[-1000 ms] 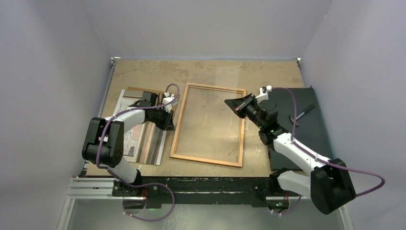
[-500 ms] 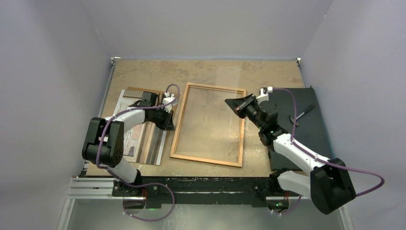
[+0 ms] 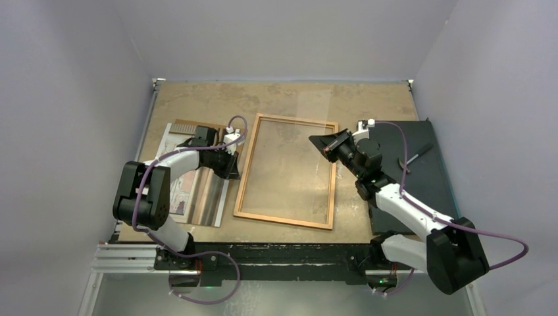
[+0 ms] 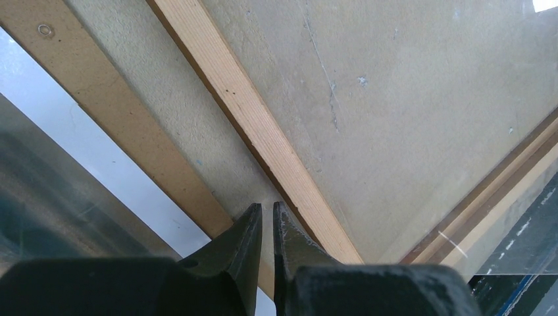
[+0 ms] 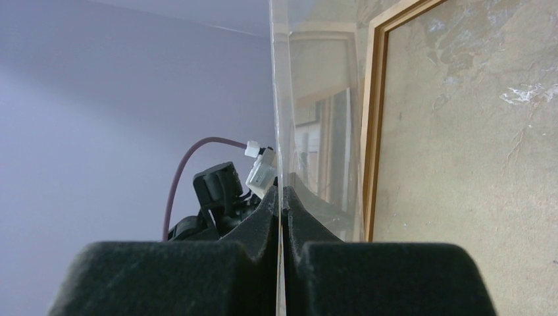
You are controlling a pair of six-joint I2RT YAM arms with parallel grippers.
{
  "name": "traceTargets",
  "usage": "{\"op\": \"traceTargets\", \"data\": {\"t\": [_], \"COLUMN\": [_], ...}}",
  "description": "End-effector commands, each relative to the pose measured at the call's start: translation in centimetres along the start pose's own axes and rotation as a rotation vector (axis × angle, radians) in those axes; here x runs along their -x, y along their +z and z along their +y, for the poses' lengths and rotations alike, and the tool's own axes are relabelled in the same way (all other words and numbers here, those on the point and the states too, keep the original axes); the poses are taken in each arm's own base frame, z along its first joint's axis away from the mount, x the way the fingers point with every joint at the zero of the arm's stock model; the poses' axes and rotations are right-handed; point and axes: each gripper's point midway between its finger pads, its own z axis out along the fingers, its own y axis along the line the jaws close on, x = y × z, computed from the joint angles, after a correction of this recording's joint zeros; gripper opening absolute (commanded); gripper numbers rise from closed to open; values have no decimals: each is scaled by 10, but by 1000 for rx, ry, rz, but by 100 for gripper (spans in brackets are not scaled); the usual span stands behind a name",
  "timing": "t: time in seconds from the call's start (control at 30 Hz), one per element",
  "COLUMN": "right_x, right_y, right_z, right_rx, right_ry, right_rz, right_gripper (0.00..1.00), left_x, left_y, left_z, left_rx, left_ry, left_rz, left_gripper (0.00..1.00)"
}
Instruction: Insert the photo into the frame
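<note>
The orange-brown wooden frame (image 3: pixel 245 179) lies flat in the middle of the table, with bare tabletop showing inside it. The photo (image 3: pixel 176 192) lies at the left, partly under my left arm and next to a brown backing board (image 3: pixel 212 192). My left gripper (image 3: pixel 231 164) sits low just outside the frame's left rail (image 4: pixel 263 125); its jaws (image 4: pixel 266 207) are shut to a thin slit with nothing seen in it. My right gripper (image 3: pixel 324 146) hovers over the frame's right rail, shut (image 5: pixel 281 192) on the edge of a clear pane (image 5: pixel 316 118) that tilts up from the frame (image 5: pixel 374 131).
A black rectangular slab (image 3: pixel 424 178) lies at the right with a small dark tool (image 3: pixel 411 158) on it. The backing board's edge (image 4: pixel 112 105) runs beside the frame's left rail. Grey walls close in the table on three sides.
</note>
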Motion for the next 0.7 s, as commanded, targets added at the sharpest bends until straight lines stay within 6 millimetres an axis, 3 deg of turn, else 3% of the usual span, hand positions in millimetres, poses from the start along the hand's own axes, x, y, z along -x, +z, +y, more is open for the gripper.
{"op": "traceTargets", "data": {"t": [0.0,0.67], "right_x": [7,2], "right_y": [-2,-7], "right_z": [29,27], "right_rx": [93,104], "right_ry": [9,37], "right_rz": [-31,-18], "right_gripper": [0,0], "left_x": [4,5], "left_y": [0,0], "left_z": [3,4], "left_rx": [7,7], "left_ry": [30,30], "left_rz": [-21,-21], "left_gripper": [10,8]}}
